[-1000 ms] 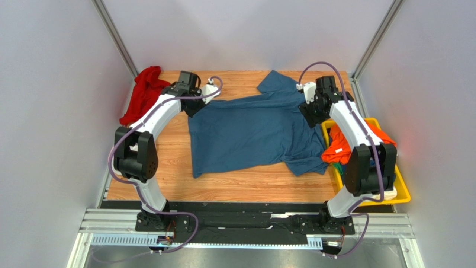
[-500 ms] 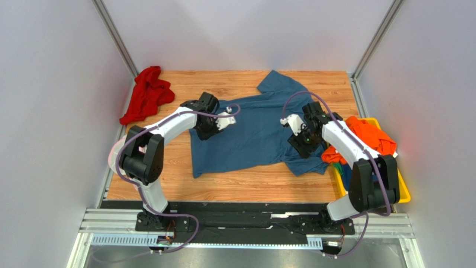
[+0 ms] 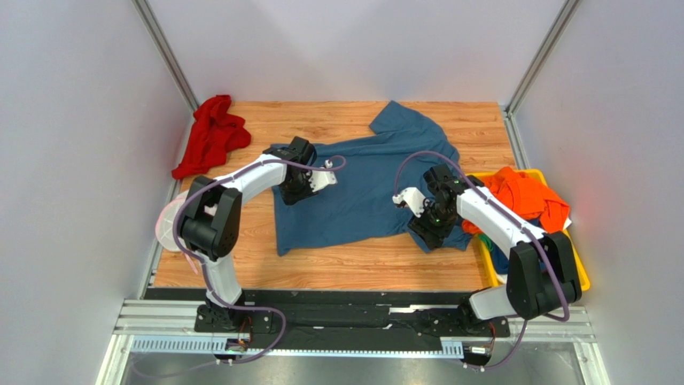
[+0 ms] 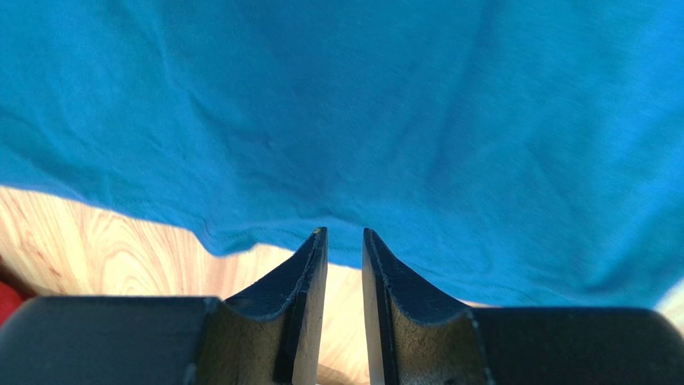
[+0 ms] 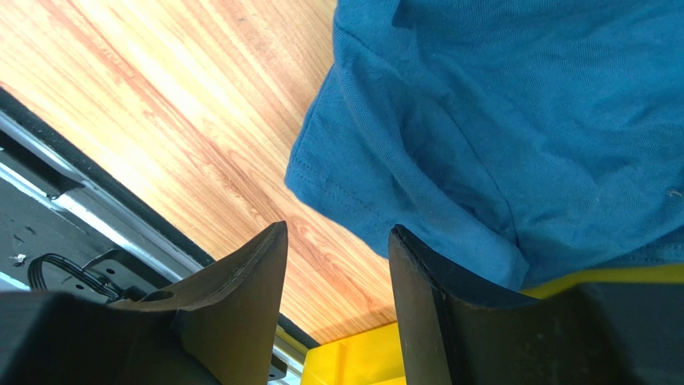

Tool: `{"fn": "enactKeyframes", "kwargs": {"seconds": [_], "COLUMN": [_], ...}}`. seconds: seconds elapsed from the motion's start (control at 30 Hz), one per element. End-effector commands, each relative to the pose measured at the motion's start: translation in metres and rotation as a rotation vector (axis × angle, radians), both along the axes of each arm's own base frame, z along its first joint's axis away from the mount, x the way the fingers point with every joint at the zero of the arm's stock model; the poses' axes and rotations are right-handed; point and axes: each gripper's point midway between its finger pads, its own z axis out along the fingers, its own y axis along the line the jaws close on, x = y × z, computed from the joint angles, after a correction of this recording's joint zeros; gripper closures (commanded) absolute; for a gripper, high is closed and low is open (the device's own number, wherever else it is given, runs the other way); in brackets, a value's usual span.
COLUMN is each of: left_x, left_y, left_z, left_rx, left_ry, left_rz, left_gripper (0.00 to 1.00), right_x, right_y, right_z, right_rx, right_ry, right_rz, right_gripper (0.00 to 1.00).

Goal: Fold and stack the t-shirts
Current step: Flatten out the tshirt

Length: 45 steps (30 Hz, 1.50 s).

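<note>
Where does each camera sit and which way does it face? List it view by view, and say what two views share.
Top external: fixed above and behind the robot, looking down on table, blue t-shirt; both arms show.
Left wrist: on the left arm, facing the t-shirt's hem; left end effector at bottom.
Right wrist: on the right arm, facing a sleeve hem, yellow bin; right end effector at bottom.
Shared: top and right wrist both show the bin.

We see a wooden bench [image 3: 353,263] with a yellow bin [image 3: 581,269] at its right edge and a round white-and-pink disc [image 3: 163,231] at its left edge, partly hidden. Along the near side we note a black plate [image 3: 361,311] and an aluminium rail [image 3: 361,330]. Grey walls [image 3: 80,120] stand around.
</note>
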Motion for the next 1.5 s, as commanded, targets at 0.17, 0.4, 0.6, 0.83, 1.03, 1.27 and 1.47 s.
{"fn": "enactKeyframes", "kwargs": {"seconds": [0.17, 0.4, 0.6, 0.83, 1.03, 1.27, 1.47], "left_x": [0.041, 0.052, 0.047, 0.049, 0.059, 0.058, 0.059], "left_y": [0.001, 0.019, 0.049, 0.093, 0.112, 0.110, 0.108], "left_z": [-0.018, -0.028, -0.029, -0.031, -0.034, -0.036, -0.031], "left_rx": [0.114, 0.154, 0.160, 0.183, 0.197, 0.171, 0.158], "left_ry": [-0.032, -0.014, 0.049, 0.075, 0.073, 0.084, 0.076], "left_rz": [-0.054, -0.044, 0.010, 0.088, 0.122, 0.135, 0.143], "left_gripper": [0.70, 0.72, 0.76, 0.76, 0.76, 0.76, 0.76], "right_x": [0.025, 0.035, 0.040, 0.043, 0.044, 0.029, 0.011], "right_y": [0.012, 0.011, 0.010, 0.006, 0.009, 0.009, 0.012], "right_z": [0.002, 0.015, 0.022, 0.022, 0.027, 0.023, 0.023], "right_rx": [0.030, 0.022, 0.018, 0.005, 0.022, 0.032, 0.052], "right_ry": [-0.044, -0.104, -0.129, -0.148, -0.146, -0.093, -0.037], "right_rz": [0.002, -0.001, -0.007, -0.021, -0.034, -0.031, -0.012], "right_gripper": [0.48, 0.48, 0.48, 0.48, 0.49, 0.48, 0.48]}}
